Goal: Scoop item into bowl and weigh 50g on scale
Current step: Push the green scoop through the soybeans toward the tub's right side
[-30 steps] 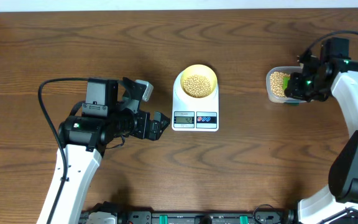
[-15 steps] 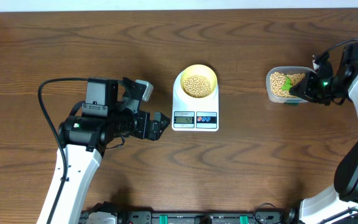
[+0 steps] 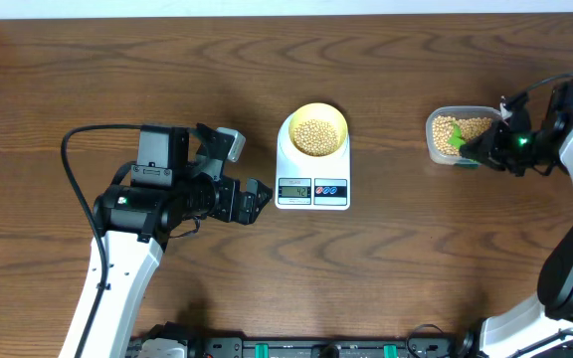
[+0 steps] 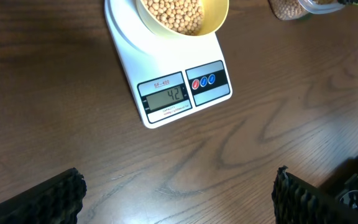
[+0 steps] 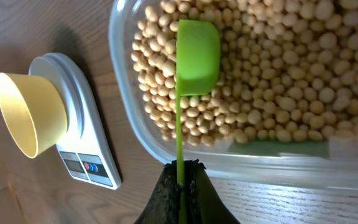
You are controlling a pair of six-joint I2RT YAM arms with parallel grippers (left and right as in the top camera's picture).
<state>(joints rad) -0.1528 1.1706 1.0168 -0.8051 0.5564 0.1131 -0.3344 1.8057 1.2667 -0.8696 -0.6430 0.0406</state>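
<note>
Your beans (image 3: 313, 136) lie in a heap inside the pale yellow bowl (image 3: 318, 107), and the bowl stands on the weighing plate at the far end of the white scale (image 3: 291, 164). The scale sits near the middle of the table (image 3: 416, 259). Its grey display (image 4: 169, 95) faces your left wrist camera and the digits look like 42. The red and blue buttons (image 4: 204, 81) are just beside the display.

To the right, well apart from the scale, you have the clear plastic tub (image 5: 120, 93) with many more of the same beans covering its floor. The green scoop (image 5: 197, 56) reaches into that tub. Its cup rests over the beans near the tub's left wall in the right wrist view, and its thin handle runs straight back out over the rim. Your right tool (image 5: 180, 180) is clamped tight on the end of that handle, just outside the tub.

Your left tool (image 4: 176, 193) hangs above bare table on the near left side of the scale. It is spread wide and grips nothing. Its two ridged black fingers (image 4: 55, 196) show at the bottom corners of the left wrist view.
</note>
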